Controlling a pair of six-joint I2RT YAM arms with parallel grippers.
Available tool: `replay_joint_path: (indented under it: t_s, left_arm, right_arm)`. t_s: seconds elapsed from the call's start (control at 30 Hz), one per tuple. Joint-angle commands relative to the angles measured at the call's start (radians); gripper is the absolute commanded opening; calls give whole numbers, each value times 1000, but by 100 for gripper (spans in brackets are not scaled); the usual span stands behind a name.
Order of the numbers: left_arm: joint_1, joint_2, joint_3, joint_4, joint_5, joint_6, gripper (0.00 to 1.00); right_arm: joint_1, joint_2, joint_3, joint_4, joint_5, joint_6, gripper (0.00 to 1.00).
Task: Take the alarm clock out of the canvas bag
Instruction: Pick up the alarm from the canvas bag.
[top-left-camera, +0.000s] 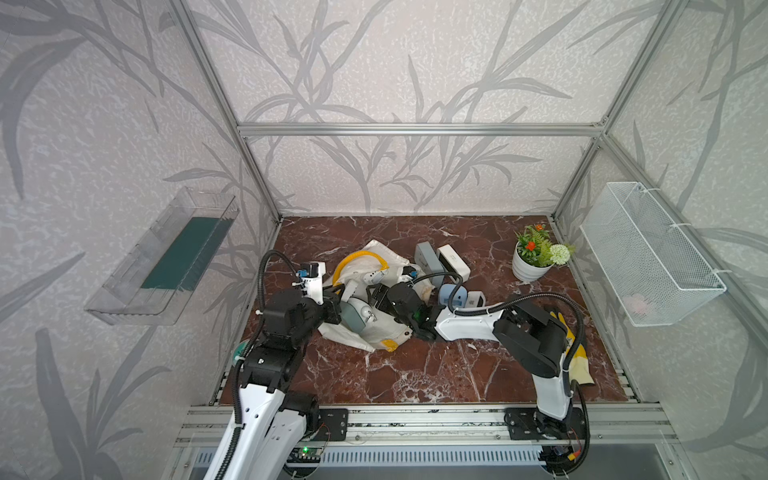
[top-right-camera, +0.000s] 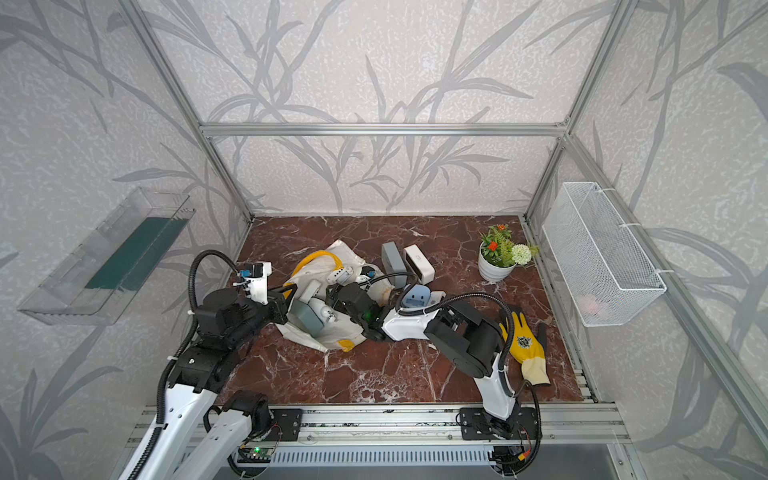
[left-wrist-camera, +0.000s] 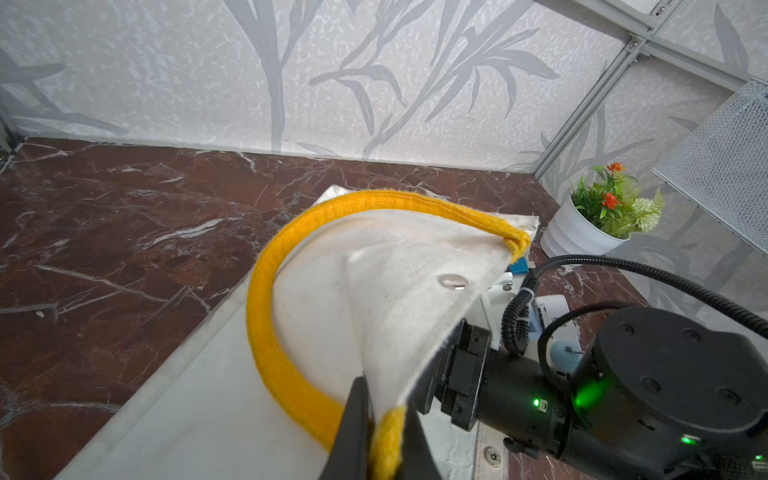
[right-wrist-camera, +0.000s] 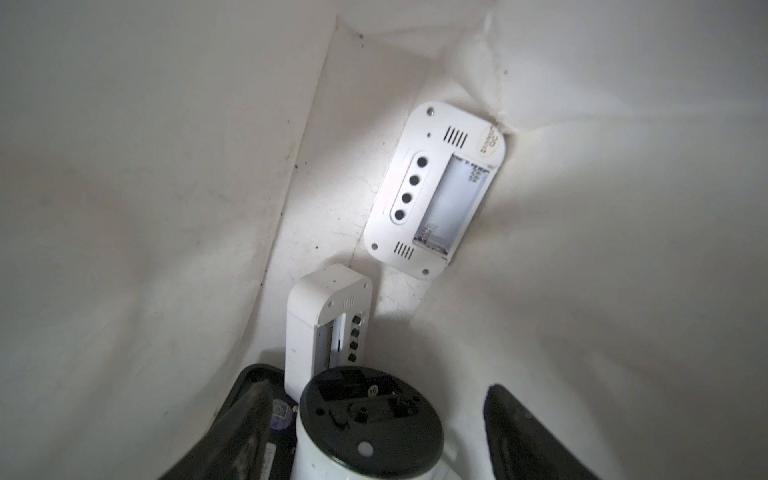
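Canvas bag mid-table, alarm clocks inside. Boxy clocks just beside bag, far-right. Potted plant far right; glove near right.

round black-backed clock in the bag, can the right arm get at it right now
Probably yes: the right pincer is inside the canvas bag, jaws open on either side of the round clock with nothing in the way. The left pincer pinches the bag's rim, holding its mouth open.

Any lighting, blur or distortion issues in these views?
Both top views: even light, wide-angle splay of the frame posts. Left wrist: bag sharp, left tool dark, blurred. Right wrist: dim inside the bag, bright patch on the white clock, right tool blurred.
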Motion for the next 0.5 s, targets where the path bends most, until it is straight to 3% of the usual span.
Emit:
replay_joint_path:
  t_s: [0.0,0.13,0.47]
  left_arm:
    - [-1,-10,14,72,36,-1,0]
    - [-2,-14,7,86,37,-10,0]
    - [-1,2,6,90,35,-23,0]
  right_arm:
    - [-6,18,1,30,-45,-21,79]
    - [-8,34,-6,41,-48,4,78]
    - [3,15,-64,132,-88,-101,73]
